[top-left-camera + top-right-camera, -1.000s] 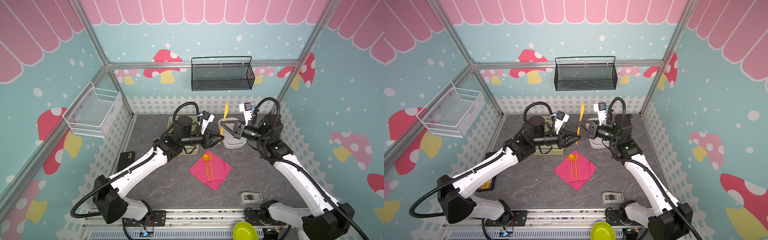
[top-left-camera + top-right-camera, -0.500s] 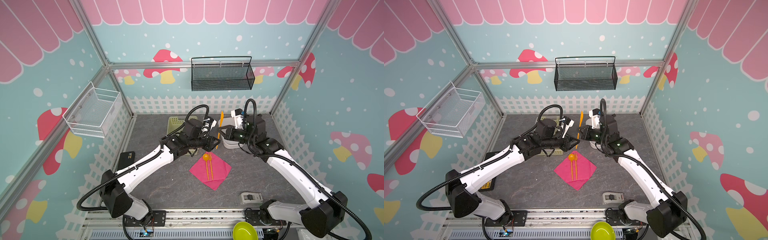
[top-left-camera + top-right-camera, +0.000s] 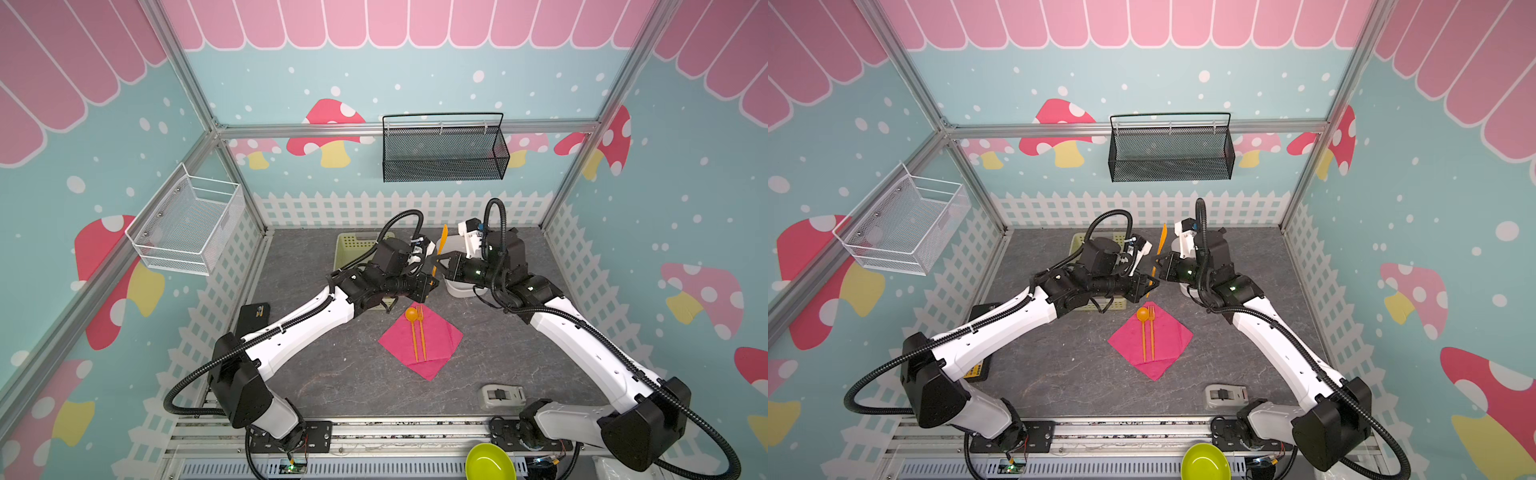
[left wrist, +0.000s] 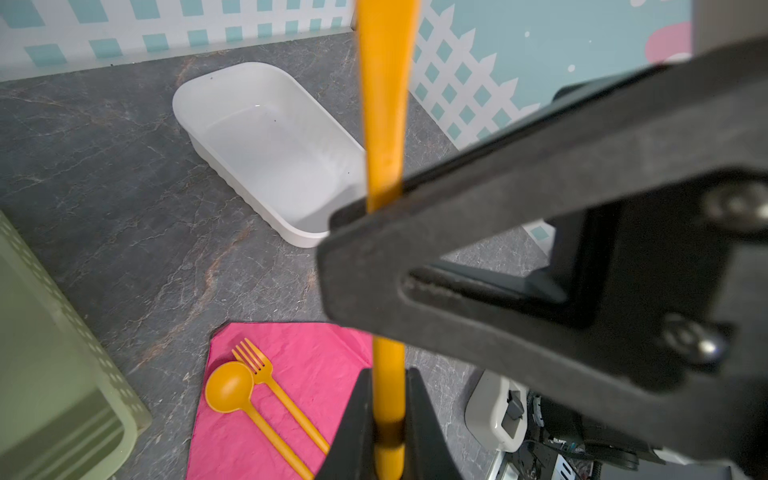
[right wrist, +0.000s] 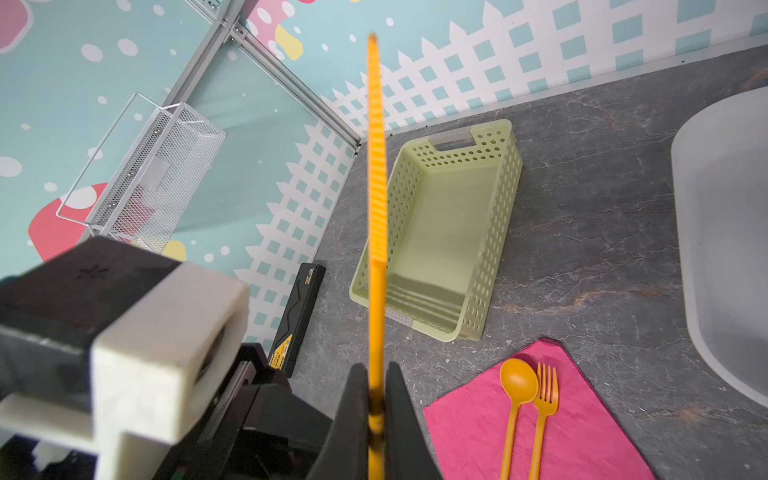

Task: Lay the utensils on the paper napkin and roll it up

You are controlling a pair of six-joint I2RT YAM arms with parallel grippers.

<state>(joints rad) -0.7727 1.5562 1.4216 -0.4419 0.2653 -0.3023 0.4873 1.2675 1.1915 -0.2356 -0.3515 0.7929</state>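
Note:
An orange knife [image 3: 443,243] stands upright in the air above the table's back middle, blade up. My right gripper [image 3: 436,261] is shut on its handle, as the right wrist view shows at the gripper [image 5: 376,374] and the knife [image 5: 376,166]. My left gripper [image 3: 431,283] is shut on the handle's lower end, just below the right one; the left wrist view shows this gripper [image 4: 388,386] clamped around the knife [image 4: 384,124]. The pink paper napkin [image 3: 440,338] lies flat as a diamond. An orange spoon [image 3: 411,314] and fork [image 3: 420,318] lie side by side on it.
A pale green perforated basket [image 3: 353,243] sits behind my left arm. A white tub [image 3: 459,290] lies under my right wrist. A black case [image 3: 253,316] is at the left fence, a grey device [image 3: 500,397] at front right, and a lime bowl [image 3: 488,461] on the front rail.
My left gripper moved in under the right gripper and closed on the knife's handle. The right gripper came down and turned with the knife and stayed shut on it.

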